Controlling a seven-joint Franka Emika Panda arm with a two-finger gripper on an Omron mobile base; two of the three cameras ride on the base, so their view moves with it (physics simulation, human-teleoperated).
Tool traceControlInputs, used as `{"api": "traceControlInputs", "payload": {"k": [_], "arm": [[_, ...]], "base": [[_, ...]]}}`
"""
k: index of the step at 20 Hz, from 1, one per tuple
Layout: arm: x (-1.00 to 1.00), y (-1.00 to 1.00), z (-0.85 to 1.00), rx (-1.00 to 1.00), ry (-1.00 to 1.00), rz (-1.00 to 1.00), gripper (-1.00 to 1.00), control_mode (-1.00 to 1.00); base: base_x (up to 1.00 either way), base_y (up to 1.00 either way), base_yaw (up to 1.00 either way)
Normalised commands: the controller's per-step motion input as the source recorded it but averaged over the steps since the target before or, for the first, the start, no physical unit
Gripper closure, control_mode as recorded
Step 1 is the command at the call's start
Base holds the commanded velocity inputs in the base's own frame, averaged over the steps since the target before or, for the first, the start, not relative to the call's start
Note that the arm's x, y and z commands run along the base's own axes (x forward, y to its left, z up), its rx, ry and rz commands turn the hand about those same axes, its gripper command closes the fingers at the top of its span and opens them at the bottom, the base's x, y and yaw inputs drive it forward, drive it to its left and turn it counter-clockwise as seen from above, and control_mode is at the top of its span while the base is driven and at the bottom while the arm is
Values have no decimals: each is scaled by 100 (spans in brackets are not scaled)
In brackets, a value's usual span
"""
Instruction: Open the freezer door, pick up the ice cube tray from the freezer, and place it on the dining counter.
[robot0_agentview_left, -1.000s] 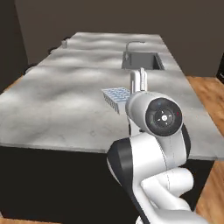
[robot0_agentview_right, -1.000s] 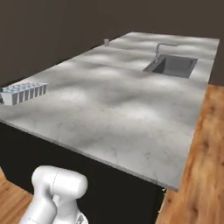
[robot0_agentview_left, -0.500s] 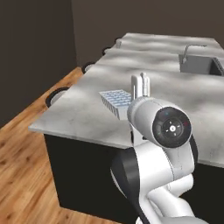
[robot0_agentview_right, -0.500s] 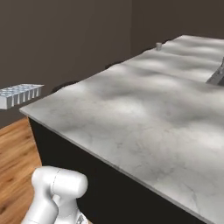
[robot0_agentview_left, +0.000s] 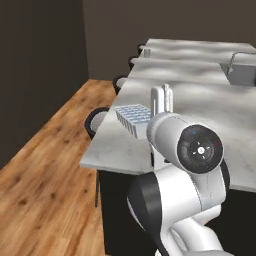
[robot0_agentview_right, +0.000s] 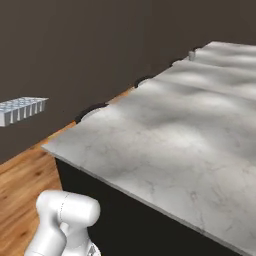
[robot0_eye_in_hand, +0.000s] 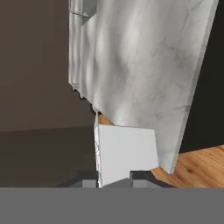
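A: Since half a second ago the whole scene has slid right in both base views, so your cameras have moved; the tray (robot0_agentview_left: 134, 118) keeps its place against the arm.

B: Where do you read the grip?

A: Nearest you, in the hand view, the gripper (robot0_eye_in_hand: 114, 174) is closed narrowly on the tray (robot0_eye_in_hand: 126, 154): one dark tip sits on each side of its pale flat face at the bottom of the picture. You are holding it clear of any surface.

B: And its position relative to the counter?

A: In the left base view the tray shows its grid of pale blue cubes just left of the white hand, over the near left corner of the counter (robot0_agentview_left: 210, 112). In the right base view the tray (robot0_agentview_right: 21, 110) hangs at the far left, well apart from the counter's (robot0_agentview_right: 200, 135) near edge, with wooden floor (robot0_agentview_right: 22, 190) below it.

B: Further back?

A: Dark stools (robot0_agentview_left: 96, 121) stand along the counter's left side. Beyond them you see the sink (robot0_agentview_left: 243, 75) set into the stone top, and a dark wall (robot0_agentview_right: 100, 45) behind.
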Motion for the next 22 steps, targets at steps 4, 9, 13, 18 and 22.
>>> {"api": "traceControlInputs", "payload": {"k": [4,9,13,18,22], "arm": [[0,0,0,0,0,0,100,100],[0,0,0,0,0,0,100,100],[0,0,0,0,0,0,100,100],[0,0,0,0,0,0,100,100],[94,0,-41,0,0,-8,100,-100]], "base": [[55,70,-50],[45,29,-57],[44,1,-41],[54,0,-17],[0,0,0]]}}
